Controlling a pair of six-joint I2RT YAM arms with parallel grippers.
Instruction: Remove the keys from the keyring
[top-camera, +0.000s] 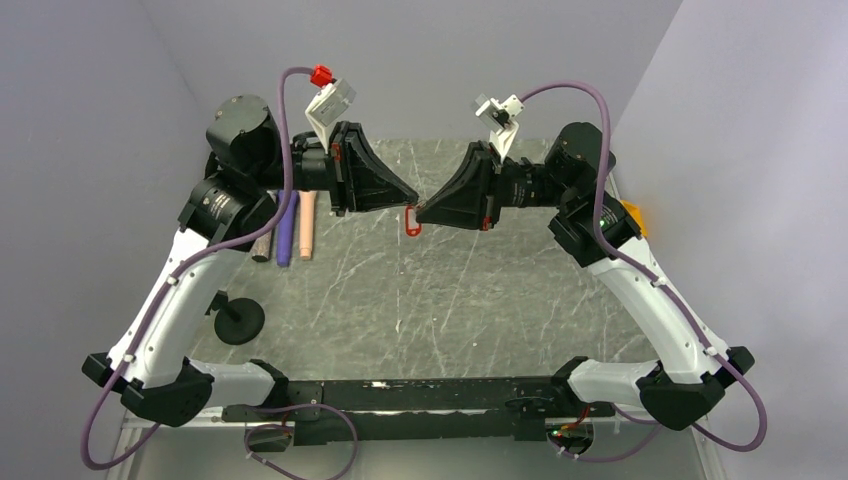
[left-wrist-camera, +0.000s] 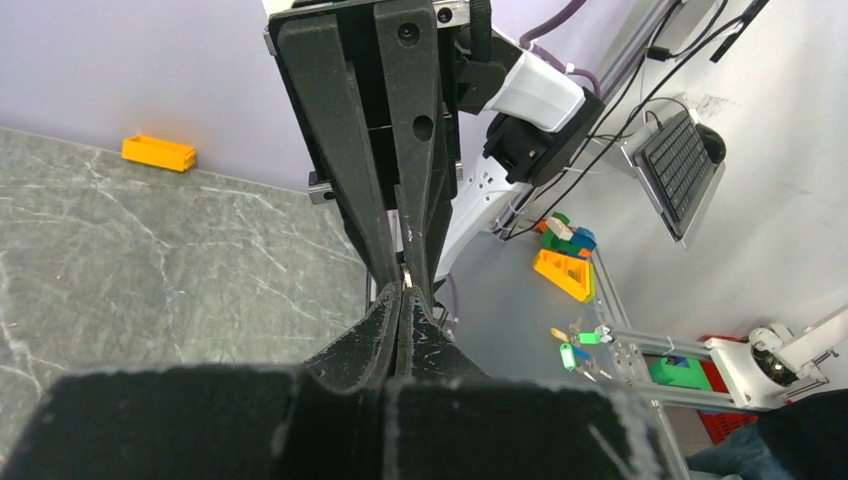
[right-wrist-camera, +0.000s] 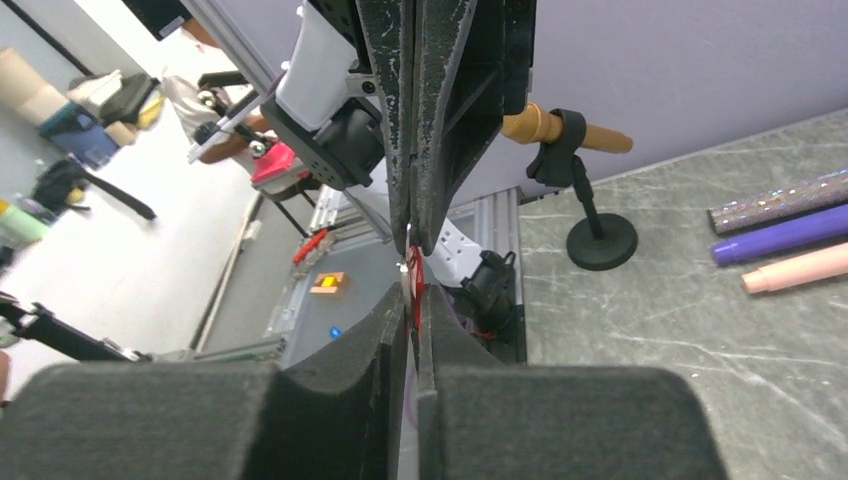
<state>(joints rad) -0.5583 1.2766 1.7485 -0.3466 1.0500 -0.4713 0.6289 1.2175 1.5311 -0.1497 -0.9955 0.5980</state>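
Above the middle of the table my two grippers meet tip to tip. The keyring (top-camera: 411, 224), a tiny red tag with a thin metal ring, hangs just under the tips. My right gripper (top-camera: 421, 209) is open a crack at the red tag (right-wrist-camera: 416, 288), which shows between its pads in the right wrist view. My left gripper (top-camera: 411, 198) is shut, and a small metal sliver (left-wrist-camera: 407, 281) of the keyring glints at its tips in the left wrist view. Whether that sliver is the ring or a key I cannot tell. No keys can be made out on their own.
Three tubes, glittery (top-camera: 263, 243), purple (top-camera: 286, 230) and pink (top-camera: 306, 225), lie at the table's left. A black round-based stand (top-camera: 238, 321) sits near the left arm. A yellow-orange box (top-camera: 633, 216) lies at the right edge, behind the right arm.
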